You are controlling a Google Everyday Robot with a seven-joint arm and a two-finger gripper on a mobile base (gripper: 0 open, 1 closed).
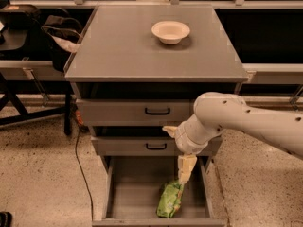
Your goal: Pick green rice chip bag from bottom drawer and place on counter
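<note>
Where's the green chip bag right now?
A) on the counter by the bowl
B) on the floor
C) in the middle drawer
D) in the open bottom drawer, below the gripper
D: the green rice chip bag lies in the open bottom drawer, with the gripper right at its upper end; the bowl sits on the counter.

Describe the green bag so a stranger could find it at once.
On the grey cabinet, find the bottom drawer, the only one open. On its floor, right of centre, lies the green rice chip bag, just below the robot's hand. Nothing else there is bright green; the cream bowl sits on the counter.
</note>
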